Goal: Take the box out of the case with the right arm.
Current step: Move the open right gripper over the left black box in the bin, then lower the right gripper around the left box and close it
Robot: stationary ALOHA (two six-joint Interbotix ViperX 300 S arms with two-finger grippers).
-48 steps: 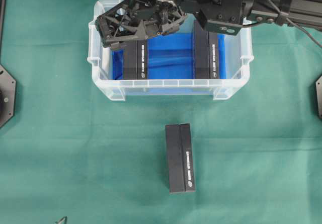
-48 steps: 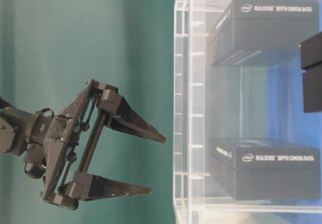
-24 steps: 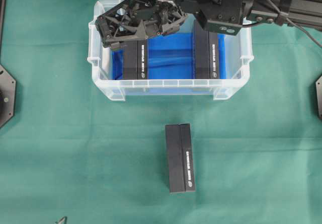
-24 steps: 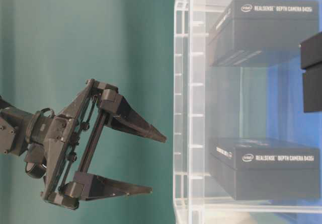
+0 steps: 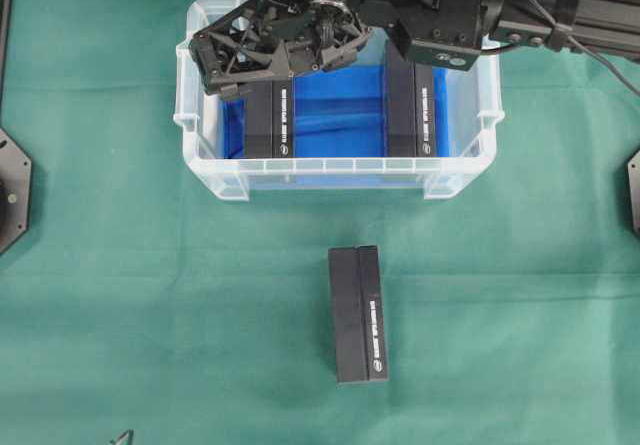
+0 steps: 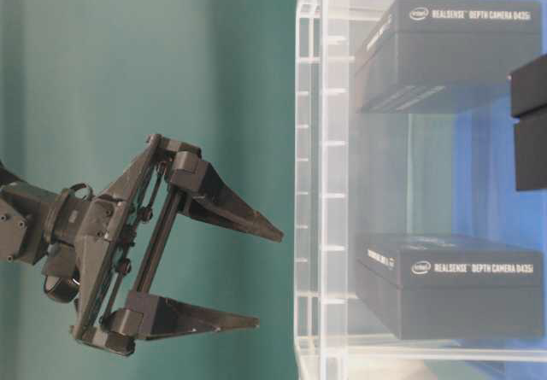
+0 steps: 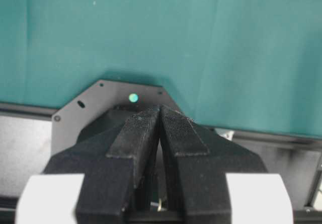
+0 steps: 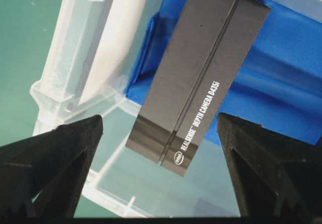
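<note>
The clear case [image 5: 330, 165] stands at the back of the green cloth with a blue sheet inside and two black boxes. My right gripper [image 5: 212, 70] hangs open over the case's left end, above the left box [image 5: 270, 120]. In the right wrist view that box [image 8: 201, 73] lies below, between the spread fingers [image 8: 55, 163], untouched, beside the case wall [image 8: 75, 48]. The table-level view shows the right gripper [image 6: 269, 277] open outside the case wall [image 6: 312, 184]. The left gripper [image 7: 160, 110] is shut on nothing.
A second black box [image 5: 417, 110] lies in the right half of the case under the right arm. A third black box [image 5: 358, 313] lies on the cloth in front of the case. Black base plates [image 5: 12, 190] sit at the table's left and right edges.
</note>
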